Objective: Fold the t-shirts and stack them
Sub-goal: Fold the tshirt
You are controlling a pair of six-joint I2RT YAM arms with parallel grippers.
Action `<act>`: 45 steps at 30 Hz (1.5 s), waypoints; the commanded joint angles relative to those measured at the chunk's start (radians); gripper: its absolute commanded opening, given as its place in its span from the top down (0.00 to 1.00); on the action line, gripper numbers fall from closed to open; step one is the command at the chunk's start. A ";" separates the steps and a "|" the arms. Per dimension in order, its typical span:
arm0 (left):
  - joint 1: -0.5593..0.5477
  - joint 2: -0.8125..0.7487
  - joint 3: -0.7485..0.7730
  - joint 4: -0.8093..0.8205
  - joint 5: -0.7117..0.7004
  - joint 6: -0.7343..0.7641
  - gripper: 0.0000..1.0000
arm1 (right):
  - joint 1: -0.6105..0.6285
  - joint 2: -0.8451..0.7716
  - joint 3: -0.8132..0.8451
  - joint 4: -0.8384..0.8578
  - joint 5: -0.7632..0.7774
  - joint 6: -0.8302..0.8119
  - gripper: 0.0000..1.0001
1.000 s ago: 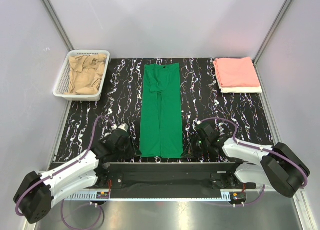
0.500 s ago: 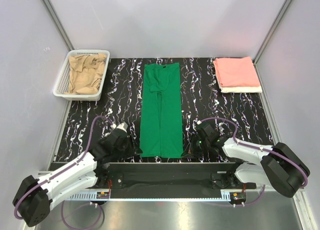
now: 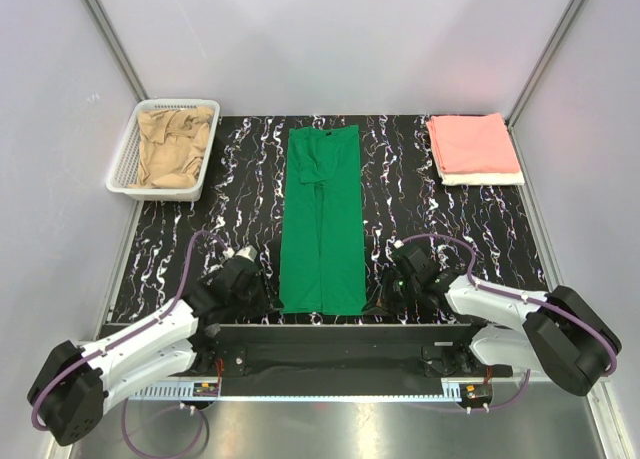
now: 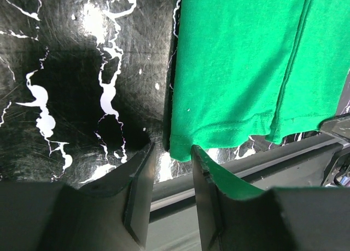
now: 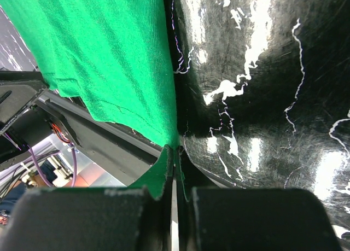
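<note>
A bright green t-shirt (image 3: 322, 219), folded into a long narrow strip, lies down the middle of the black marbled table (image 3: 450, 229). My left gripper (image 3: 264, 301) is at its near left corner, open. In the left wrist view that corner (image 4: 183, 147) sits just ahead of and between the fingertips of the gripper (image 4: 171, 152), unpinched. My right gripper (image 3: 374, 303) is shut on the near right corner of the green t-shirt (image 5: 109, 59); the jaws of the gripper (image 5: 175, 150) press together on the hem. A folded salmon pink t-shirt (image 3: 473, 143) rests on a white one (image 3: 487, 179) at the back right.
A white mesh basket (image 3: 119, 165) at the back left holds a crumpled tan t-shirt (image 3: 175, 144). The black bar of the arm mount (image 3: 340, 336) runs along the table's near edge, right under both grippers. Grey walls close in the sides and back.
The left arm nudged toward the shirt's corner and back again, its jaws widening briefly. The right gripper and the shirts have not moved.
</note>
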 commanded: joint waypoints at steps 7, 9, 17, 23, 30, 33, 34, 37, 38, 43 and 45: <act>0.001 0.021 -0.007 0.043 0.011 0.014 0.67 | 0.009 -0.007 0.007 -0.006 0.021 0.002 1.00; 0.001 0.033 -0.007 0.048 0.011 0.017 0.68 | 0.009 -0.007 0.012 -0.006 0.022 0.004 1.00; 0.001 0.039 0.021 0.083 0.071 0.046 1.00 | 0.009 -0.039 0.014 -0.021 0.021 0.013 1.00; -0.052 0.032 0.093 0.042 0.066 0.022 1.00 | 0.021 -0.171 0.049 -0.171 0.091 0.035 1.00; -0.028 0.170 0.202 0.045 0.074 0.087 1.00 | 0.020 -0.056 0.173 -0.191 0.128 -0.103 1.00; 0.006 0.236 0.240 0.043 0.081 0.124 1.00 | 0.014 0.013 0.246 -0.198 0.149 -0.161 1.00; 0.035 0.249 0.261 0.042 0.077 0.135 1.00 | 0.009 0.036 0.273 -0.199 0.152 -0.178 1.00; 0.110 0.320 0.326 0.042 0.080 0.198 1.00 | -0.026 0.156 0.381 -0.205 0.152 -0.260 1.00; 0.132 0.372 0.347 0.043 0.088 0.239 1.00 | -0.057 0.189 0.409 -0.204 0.149 -0.281 1.00; 0.270 0.591 0.566 0.040 0.154 0.365 1.00 | -0.150 0.404 0.621 -0.205 0.159 -0.429 1.00; 0.310 0.696 0.637 0.042 0.155 0.403 1.00 | -0.198 0.472 0.703 -0.205 0.136 -0.464 1.00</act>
